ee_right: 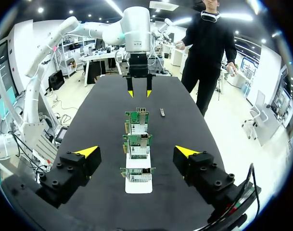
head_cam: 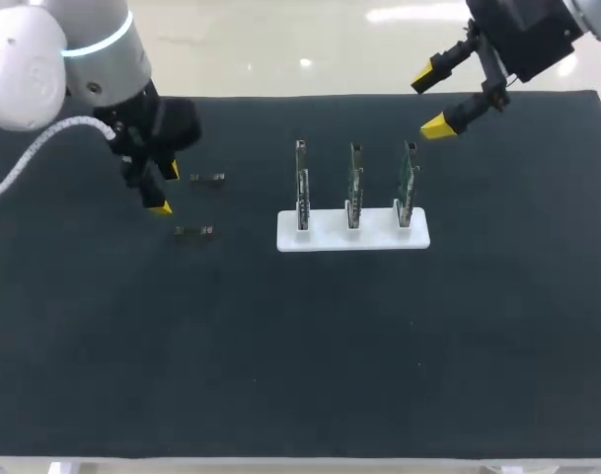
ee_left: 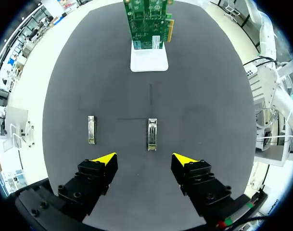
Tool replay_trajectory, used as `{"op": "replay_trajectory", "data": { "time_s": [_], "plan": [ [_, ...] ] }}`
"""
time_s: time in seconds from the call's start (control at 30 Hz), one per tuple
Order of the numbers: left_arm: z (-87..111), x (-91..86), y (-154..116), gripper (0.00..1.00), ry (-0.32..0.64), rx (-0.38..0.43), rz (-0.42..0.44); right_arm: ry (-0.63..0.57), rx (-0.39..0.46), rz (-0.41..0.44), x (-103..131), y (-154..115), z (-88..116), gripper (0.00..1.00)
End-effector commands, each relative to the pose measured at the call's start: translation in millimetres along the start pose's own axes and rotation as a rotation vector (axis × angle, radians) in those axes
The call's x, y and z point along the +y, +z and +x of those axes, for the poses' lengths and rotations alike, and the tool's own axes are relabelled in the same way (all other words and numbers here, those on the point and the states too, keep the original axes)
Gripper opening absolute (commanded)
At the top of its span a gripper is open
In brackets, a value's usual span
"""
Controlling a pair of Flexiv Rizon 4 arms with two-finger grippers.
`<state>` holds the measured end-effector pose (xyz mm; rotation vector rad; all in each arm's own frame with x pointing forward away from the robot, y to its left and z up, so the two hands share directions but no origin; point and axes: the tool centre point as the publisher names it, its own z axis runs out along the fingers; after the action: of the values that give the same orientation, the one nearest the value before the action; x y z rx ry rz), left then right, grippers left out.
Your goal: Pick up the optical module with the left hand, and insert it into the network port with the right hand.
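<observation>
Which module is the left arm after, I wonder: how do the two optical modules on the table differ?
The nearer module lies ahead of the gap between the left gripper's open fingers; the farther module lies off to one side, beyond a finger. The nearer module lines up with the white card stand; the farther module sits offset, towards the table's far edge. Both lie flat, parallel, untouched, and look alike.

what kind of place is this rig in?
Likely a robotics lab test bench: three green network cards upright in a white stand, two loose optical modules on a black table, two robot arms over it.
</observation>
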<state>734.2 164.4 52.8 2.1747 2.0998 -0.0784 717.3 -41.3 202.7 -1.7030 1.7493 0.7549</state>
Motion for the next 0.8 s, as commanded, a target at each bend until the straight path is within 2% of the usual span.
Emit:
{"op": "replay_trajectory", "data": {
  "time_s": [0.03,0.33,0.73,0.8],
  "plan": [
    [0.9,3.9,10.0,1.00,-0.001,0.002,0.007,0.000,0.000,0.001,0.4,-0.1,-0.3,1.00],
    [7.4,-1.1,25.1,1.00,0.007,-0.006,0.003,0.000,0.000,0.001,0.4,-0.1,-0.3,1.00],
    [7.4,-1.1,25.1,1.00,0.007,-0.006,0.003,0.000,0.000,0.001,0.4,-0.1,-0.3,1.00],
    [16.2,1.7,26.4,1.00,-0.005,0.008,-0.009,0.000,0.000,0.001,0.4,-0.1,-0.3,1.00]
  ]
}}
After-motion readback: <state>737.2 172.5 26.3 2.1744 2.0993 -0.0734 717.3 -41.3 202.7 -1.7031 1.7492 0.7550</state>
